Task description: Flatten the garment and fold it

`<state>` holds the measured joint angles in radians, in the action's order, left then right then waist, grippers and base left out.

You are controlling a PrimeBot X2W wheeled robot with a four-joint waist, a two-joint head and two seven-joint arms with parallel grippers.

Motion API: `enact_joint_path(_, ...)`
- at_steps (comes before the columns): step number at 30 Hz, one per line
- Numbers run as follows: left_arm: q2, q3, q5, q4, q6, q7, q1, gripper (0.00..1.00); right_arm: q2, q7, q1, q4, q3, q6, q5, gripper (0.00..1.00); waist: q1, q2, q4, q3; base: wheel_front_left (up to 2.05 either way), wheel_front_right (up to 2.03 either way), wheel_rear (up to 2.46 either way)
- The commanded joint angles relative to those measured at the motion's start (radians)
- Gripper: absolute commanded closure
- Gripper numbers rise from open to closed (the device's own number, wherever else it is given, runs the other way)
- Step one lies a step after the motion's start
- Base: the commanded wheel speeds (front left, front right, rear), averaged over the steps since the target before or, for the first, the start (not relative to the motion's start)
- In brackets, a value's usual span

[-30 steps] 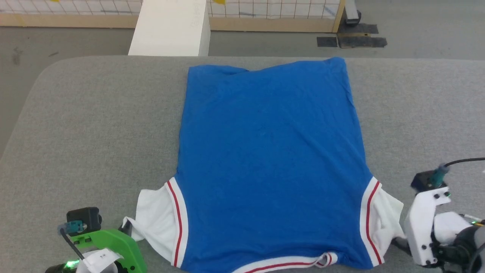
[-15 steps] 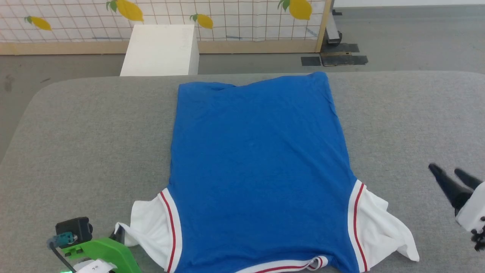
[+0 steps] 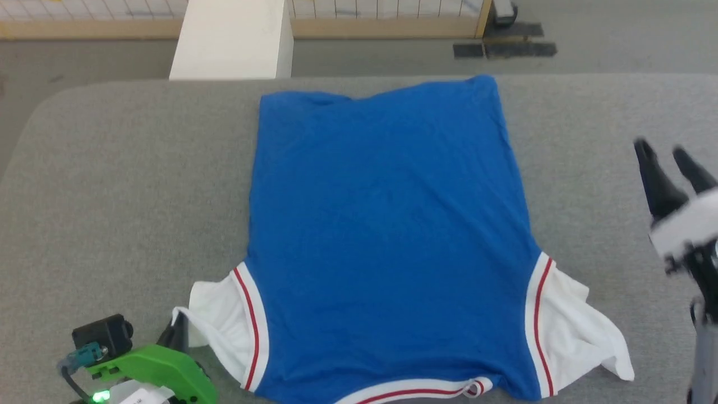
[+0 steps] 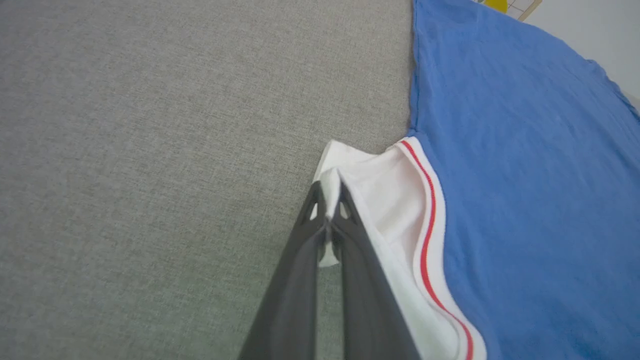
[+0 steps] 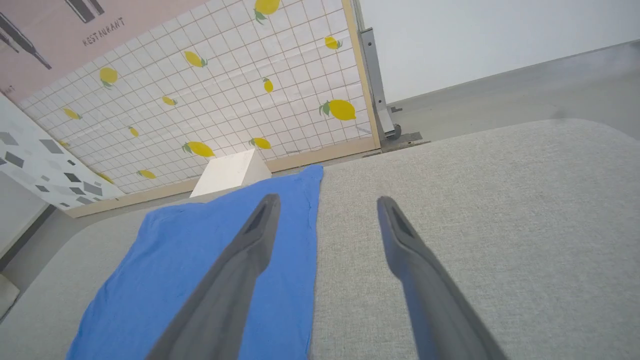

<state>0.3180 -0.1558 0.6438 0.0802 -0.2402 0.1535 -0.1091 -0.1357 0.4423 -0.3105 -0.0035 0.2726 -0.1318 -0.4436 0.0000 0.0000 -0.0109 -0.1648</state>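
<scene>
Left jaws clenched on white sleeve [image 4: 380,185]; right jaws spread, empty; blue garment [image 3: 387,235] flat, red-white trim [image 3: 249,331].

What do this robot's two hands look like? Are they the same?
Both end in two long, dark, tapering fingers. The left gripper has a bright green housing with a small black camera block, a teal plug, a green light and a white label. The right gripper has a white housing.

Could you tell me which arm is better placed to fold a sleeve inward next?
Left, probably. The left gripper is shut on the white left sleeve of the garment; the right gripper hangs open above the table, apart from the right sleeve.
</scene>
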Motion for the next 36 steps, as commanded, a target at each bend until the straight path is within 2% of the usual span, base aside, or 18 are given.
enact_joint_path(1,-0.01,-0.004,-0.002,0.013,-0.004,-0.013,0.001,1.0,-0.001,-0.002,-0.059,0.029,-0.011,0.001,0.012,0.0,0.0,0.0,-0.029,-0.073,0.0,0.0,0.0)
enact_joint_path(5,-0.029,-0.02,-0.005,0.042,0.009,-0.038,0.035,1.0,-0.032,0.013,-0.226,0.121,-0.035,0.001,0.057,0.0,0.0,0.0,-0.07,-0.16,0.0,0.0,0.0)
enact_joint_path(11,-0.057,-0.047,-0.015,0.083,0.031,-0.074,0.101,1.0,-0.102,0.103,-0.486,0.238,-0.074,0.001,0.142,0.0,0.0,0.0,-0.143,-0.311,0.0,0.0,0.0)
enact_joint_path(20,-0.09,-0.068,-0.023,0.158,0.048,-0.128,0.143,1.0,-0.191,0.366,-0.796,0.403,-0.152,0.001,0.305,0.0,0.0,0.0,-0.227,-0.499,0.0,0.0,0.0)
enact_joint_path(28,-0.098,-0.088,-0.044,0.238,0.043,-0.144,0.15,1.0,-0.236,0.611,-0.925,0.463,-0.255,0.001,0.397,0.0,0.0,0.0,-0.272,-0.581,0.0,0.0,0.0)
enact_joint_path(36,-0.104,-0.104,-0.045,0.265,0.044,-0.148,0.147,1.0,-0.249,0.712,-0.941,0.467,-0.333,0.001,0.385,0.0,0.0,0.0,-0.277,-0.618,0.0,0.0,0.0)
